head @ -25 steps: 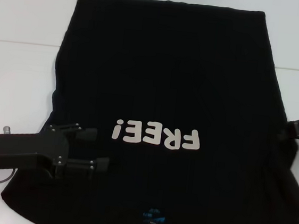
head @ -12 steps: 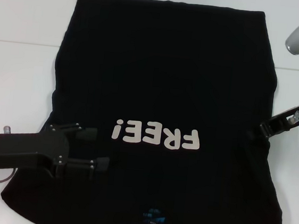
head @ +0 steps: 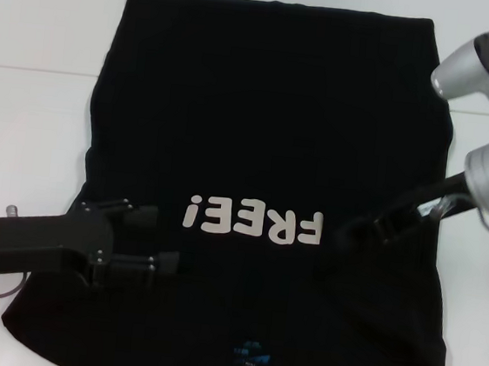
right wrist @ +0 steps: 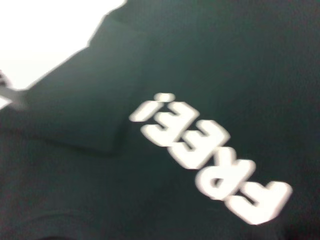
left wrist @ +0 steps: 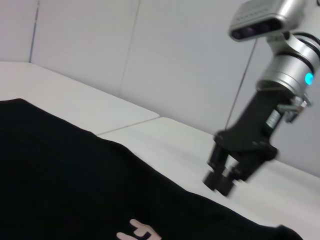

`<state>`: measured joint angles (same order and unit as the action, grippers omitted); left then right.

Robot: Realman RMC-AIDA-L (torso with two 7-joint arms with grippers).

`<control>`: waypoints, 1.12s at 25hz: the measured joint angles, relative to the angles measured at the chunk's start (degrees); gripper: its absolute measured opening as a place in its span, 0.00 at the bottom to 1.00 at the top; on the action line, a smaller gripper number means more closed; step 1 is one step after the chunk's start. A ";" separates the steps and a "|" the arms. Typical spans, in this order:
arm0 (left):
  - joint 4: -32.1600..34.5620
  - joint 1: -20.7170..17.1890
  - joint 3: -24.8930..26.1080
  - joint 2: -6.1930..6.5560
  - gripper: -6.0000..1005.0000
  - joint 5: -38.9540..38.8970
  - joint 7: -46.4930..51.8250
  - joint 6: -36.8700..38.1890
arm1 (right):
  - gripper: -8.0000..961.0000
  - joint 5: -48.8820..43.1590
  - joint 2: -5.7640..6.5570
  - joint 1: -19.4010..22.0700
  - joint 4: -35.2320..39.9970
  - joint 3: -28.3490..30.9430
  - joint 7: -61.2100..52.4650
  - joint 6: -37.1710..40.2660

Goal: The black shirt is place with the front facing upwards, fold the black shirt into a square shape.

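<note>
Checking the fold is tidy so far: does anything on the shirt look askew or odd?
Mostly neat. The shirt lies flat, print up. Its right side is folded inward under the right gripper, leaving that edge slanted and uneven. The left gripper sits open over the left side.

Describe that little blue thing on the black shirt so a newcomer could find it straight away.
Start at the big black shirt spread over the white table, then find the white "FREE!" letters across it. Past the letters, on the shirt's edge nearest the robot, sits the neck label, the only blue spot on plain black cloth.
</note>
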<state>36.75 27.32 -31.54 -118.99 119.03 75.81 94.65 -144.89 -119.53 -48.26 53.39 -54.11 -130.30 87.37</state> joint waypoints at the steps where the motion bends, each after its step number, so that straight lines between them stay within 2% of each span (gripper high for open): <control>1: -0.09 -0.03 0.25 0.00 0.88 -0.03 0.36 -0.20 | 0.13 1.82 0.00 0.44 -0.98 0.15 1.70 -0.11; 6: -0.58 0.21 2.49 0.25 0.88 -0.16 5.25 -0.31 | 0.22 5.82 0.42 3.23 -4.02 3.41 5.27 -2.73; 10: -0.12 0.80 4.98 1.61 0.88 -0.26 14.75 0.28 | 0.40 15.12 1.42 8.06 -6.50 9.66 14.80 -1.37; 15: -0.32 1.64 4.91 6.33 0.88 0.43 29.23 1.56 | 0.62 29.00 2.88 15.79 -14.59 15.57 39.00 3.15; 16: -0.29 1.67 4.74 7.11 0.88 0.53 31.35 2.06 | 0.67 30.59 2.85 17.27 -15.96 16.45 43.78 3.16; 19: 0.67 1.72 4.53 10.10 0.88 1.90 38.63 4.28 | 0.69 32.86 2.20 20.82 -18.41 18.94 53.95 2.80; 23: 2.49 2.90 4.48 13.64 0.88 9.99 51.06 6.27 | 0.73 32.86 1.15 23.27 -19.80 20.85 63.77 2.78; 26: 3.30 4.35 4.47 15.15 0.88 17.71 57.71 8.15 | 0.77 32.62 0.41 24.46 -19.97 20.92 68.16 2.75; 28: 5.07 4.85 4.43 15.16 0.88 21.84 60.84 9.48 | 0.79 32.62 0.17 24.83 -20.39 20.92 69.12 2.56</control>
<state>41.82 32.17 -27.12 -103.83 140.87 136.65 104.14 -112.27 -119.36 -23.43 33.00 -33.19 -61.19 89.93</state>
